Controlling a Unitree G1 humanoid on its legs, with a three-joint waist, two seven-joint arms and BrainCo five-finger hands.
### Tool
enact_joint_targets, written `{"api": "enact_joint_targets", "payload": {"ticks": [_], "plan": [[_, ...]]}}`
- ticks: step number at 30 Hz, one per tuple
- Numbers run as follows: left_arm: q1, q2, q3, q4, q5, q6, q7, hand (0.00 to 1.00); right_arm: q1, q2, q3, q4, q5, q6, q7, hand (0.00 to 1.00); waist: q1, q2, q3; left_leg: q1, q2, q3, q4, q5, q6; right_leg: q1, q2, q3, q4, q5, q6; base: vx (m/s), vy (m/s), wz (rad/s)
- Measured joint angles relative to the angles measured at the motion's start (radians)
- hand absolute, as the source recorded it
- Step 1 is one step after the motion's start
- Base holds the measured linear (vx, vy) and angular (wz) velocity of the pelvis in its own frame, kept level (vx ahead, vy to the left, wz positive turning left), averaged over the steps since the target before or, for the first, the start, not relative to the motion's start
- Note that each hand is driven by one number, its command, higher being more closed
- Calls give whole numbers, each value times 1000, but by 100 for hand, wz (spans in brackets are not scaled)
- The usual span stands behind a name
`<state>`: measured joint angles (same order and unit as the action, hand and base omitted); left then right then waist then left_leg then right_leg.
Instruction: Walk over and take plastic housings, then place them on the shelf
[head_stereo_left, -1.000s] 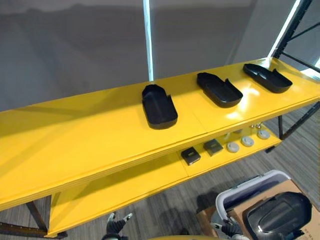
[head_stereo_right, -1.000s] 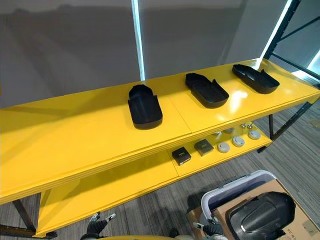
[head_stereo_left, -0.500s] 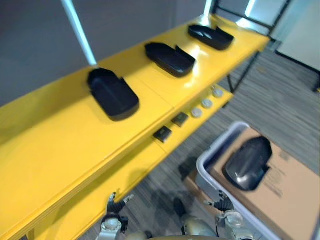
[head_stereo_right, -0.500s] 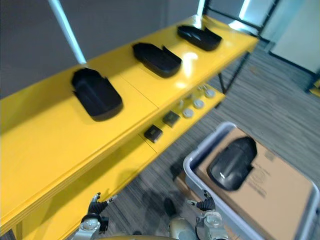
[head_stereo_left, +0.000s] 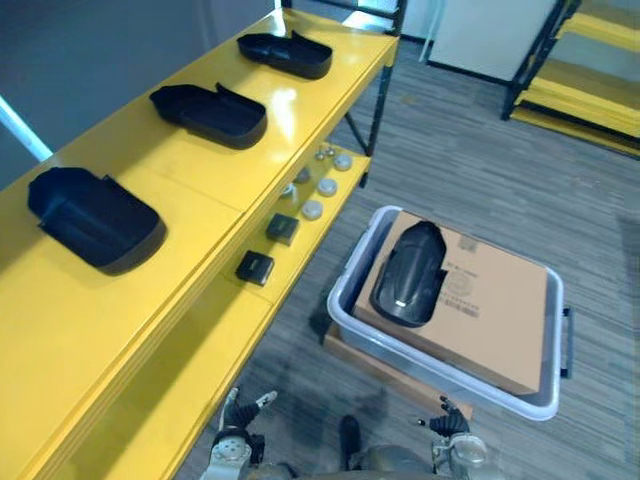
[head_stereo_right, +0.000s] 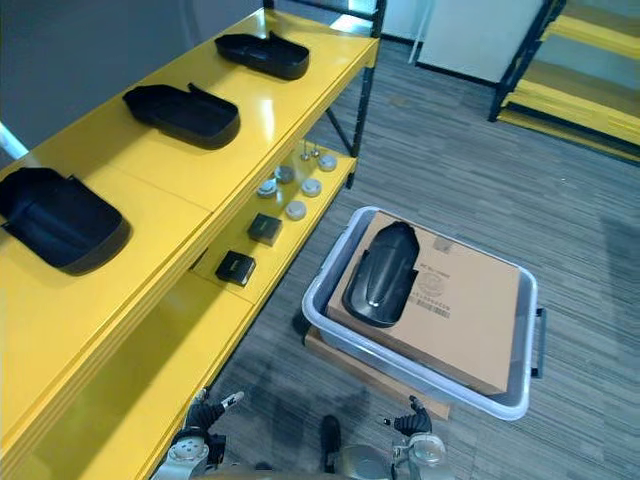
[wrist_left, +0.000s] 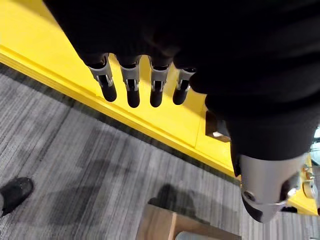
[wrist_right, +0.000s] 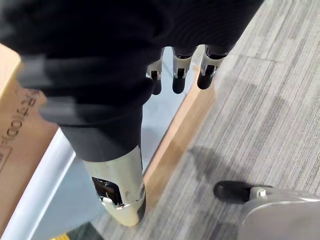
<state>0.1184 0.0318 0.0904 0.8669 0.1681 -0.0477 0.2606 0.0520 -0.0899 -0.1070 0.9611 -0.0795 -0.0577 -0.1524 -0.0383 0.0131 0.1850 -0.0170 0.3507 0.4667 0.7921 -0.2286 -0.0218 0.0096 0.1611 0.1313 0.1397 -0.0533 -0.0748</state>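
Note:
A glossy black plastic housing (head_stereo_left: 407, 272) lies on a cardboard box (head_stereo_left: 490, 300) inside a grey bin (head_stereo_left: 440, 375) on the floor, right of the yellow shelf (head_stereo_left: 190, 190). Three more black housings sit in a row on the shelf top: near (head_stereo_left: 95, 218), middle (head_stereo_left: 210, 110), far (head_stereo_left: 285, 52). My left hand (head_stereo_left: 240, 412) hangs low beside the shelf's lower board, its fingers (wrist_left: 132, 87) straight and holding nothing. My right hand (head_stereo_left: 452, 418) hangs low near the bin's front corner, its fingers (wrist_right: 178, 75) also straight and holding nothing.
The lower shelf board carries two small black boxes (head_stereo_left: 255, 267) and several round grey parts (head_stereo_left: 318, 190). A wooden board (head_stereo_left: 375, 365) lies under the bin. Another yellow rack (head_stereo_left: 590, 60) stands at the far right across grey carpet.
The camera has swung right and downward: the shelf now runs along the left, and the bin with the housing sits in the middle. Both hands still hang low and open.

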Motion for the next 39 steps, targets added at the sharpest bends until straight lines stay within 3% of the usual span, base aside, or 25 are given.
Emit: {"api": "enact_joint_targets", "payload": {"ticks": [1,4,6,7,8,9,12,15,18,23,26,29,34,39], "plan": [[0,-10,-4,1,0,0,0,0,-7,-9,-1,6,0,3,0,0,3,0,1,-20,-71,-130,-15,-43,-9,-8,-6,56,37,-23,-1,115,95,-120],[-3,-12,-22,3,0,-1,2,0,-20,-17,-3,5,5,2,-2,0,-1,-1,1,-48,-208,-307,-174,-94,-41,-4,-34,173,42,-32,12,88,169,-123],[-2,-14,-50,5,0,-1,1,0,11,-16,-16,6,11,2,-4,0,-1,15,-10,-35,-245,-395,-361,-80,-47,-12,-43,195,43,-43,34,56,225,-90],[-6,-22,-63,8,-1,-1,1,0,30,-23,-42,5,20,3,-5,0,-4,42,-18,-18,-222,-406,-476,-15,-46,-17,-41,169,58,-67,42,92,271,-66],[-9,-20,-64,15,-1,0,0,0,40,-22,-58,7,24,8,-11,0,-2,41,-21,12,-227,-374,-494,27,-35,-15,-64,143,80,-84,51,144,263,-53],[-5,-11,-65,19,-1,0,1,0,63,-7,-73,5,32,7,-18,0,-6,18,-33,39,-245,-351,-527,26,-33,-12,-96,117,88,-89,72,145,212,-36],[-10,18,-79,29,-5,0,1,0,84,14,-83,5,48,8,-19,0,-3,-11,-52,75,-268,-308,-572,27,-28,-14,-122,123,80,-88,95,168,167,-38],[-12,31,-78,38,-8,1,1,0,91,16,-86,5,75,6,-19,0,-4,-10,-58,113,-281,-265,-596,27,-27,7,-134,132,58,-79,109,160,122,-38],[-11,31,-77,49,-9,1,2,0,91,6,-97,6,87,1,-19,0,-3,12,-66,150,-283,-214,-626,27,-27,22,-136,148,28,-62,131,132,89,-49],[-16,28,-77,68,-21,1,2,0,97,7,-128,8,122,-1,-20,0,-5,24,-72,191,-283,-199,-650,27,-27,54,-137,138,-21,-38,130,89,30,-29],[-16,19,-66,67,-31,1,2,0,118,6,-218,-27,152,-2,-24,0,-4,24,-73,208,-284,-200,-652,28,-27,79,-142,112,-40,-32,124,40,2,3],[-9,21,-39,65,-41,2,3,0,166,0,-339,-232,184,-4,-71,0,-10,21,-73,207,-287,-208,-654,28,-27,79,-147,89,-40,-32,124,-2,-6,6],[42,20,-39,42,-41,1,2,0,223,-50,-412,-633,146,-15,-113,0,-36,11,-78,208,-289,-216,-661,31,-21,73,-148,82,-41,-31,121,-47,-16,3],[60,22,-43,26,-40,0,0,0,228,-88,-392,-914,89,-32,-127,0,-41,0,-82,204,-281,-218,-696,37,-11,72,-142,64,-91,-1,106,-92,-35,-2]]}}
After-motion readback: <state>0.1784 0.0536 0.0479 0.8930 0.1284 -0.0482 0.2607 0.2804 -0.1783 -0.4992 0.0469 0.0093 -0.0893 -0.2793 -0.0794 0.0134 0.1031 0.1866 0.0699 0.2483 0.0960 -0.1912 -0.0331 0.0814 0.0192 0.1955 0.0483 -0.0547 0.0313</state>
